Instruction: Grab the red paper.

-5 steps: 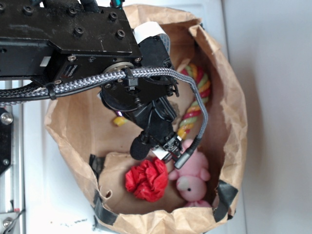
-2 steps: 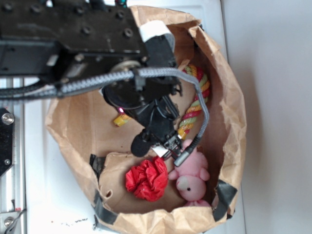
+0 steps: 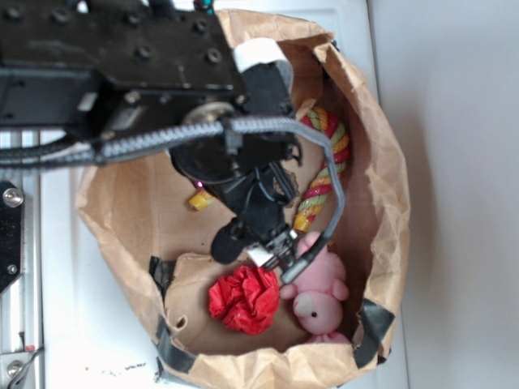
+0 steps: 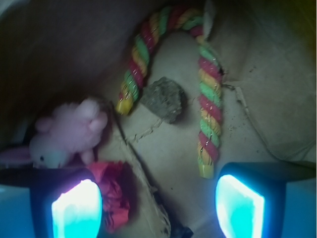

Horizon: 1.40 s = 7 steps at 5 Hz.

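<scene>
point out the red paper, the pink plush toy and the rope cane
red paper (image 3: 243,298), exterior view, middle of the wad
pink plush toy (image 3: 318,293), exterior view, its head
rope cane (image 4: 208,106), wrist view, its straight leg

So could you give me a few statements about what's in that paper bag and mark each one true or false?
1. The red paper lies inside the brown bag. True.
2. The tool is clamped on the red paper. False: its fingers are spread apart and hold nothing.
3. The pink plush toy sits right beside the red paper. True.
4. The striped rope is coiled around the plush toy. False: it lies apart from it, bent like a cane.
5. A grey stone lies between the rope's two ends. True.
</scene>
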Each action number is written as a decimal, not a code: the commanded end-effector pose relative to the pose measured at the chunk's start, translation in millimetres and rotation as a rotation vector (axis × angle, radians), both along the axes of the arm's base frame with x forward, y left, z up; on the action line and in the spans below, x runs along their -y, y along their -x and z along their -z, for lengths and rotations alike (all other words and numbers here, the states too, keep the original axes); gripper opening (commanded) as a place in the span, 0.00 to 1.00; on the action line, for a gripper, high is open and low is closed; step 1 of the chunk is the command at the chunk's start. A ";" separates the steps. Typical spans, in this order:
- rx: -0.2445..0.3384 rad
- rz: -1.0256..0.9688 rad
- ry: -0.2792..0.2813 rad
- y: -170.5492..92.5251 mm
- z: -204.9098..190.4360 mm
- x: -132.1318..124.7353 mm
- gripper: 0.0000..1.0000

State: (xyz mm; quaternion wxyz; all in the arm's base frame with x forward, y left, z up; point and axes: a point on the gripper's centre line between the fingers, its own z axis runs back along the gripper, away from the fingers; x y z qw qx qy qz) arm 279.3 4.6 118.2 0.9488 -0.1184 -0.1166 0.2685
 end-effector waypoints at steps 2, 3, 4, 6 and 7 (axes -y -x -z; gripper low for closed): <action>0.044 0.015 -0.005 -7.3 -12.6 0.9 1.00; 0.044 0.015 -0.005 -7.3 -12.6 0.9 1.00; 0.044 0.015 -0.005 -7.3 -12.6 0.9 1.00; 0.058 0.097 0.009 -3.5 -15.6 13.5 1.00; 0.055 0.130 -0.002 -3.4 -14.7 22.4 1.00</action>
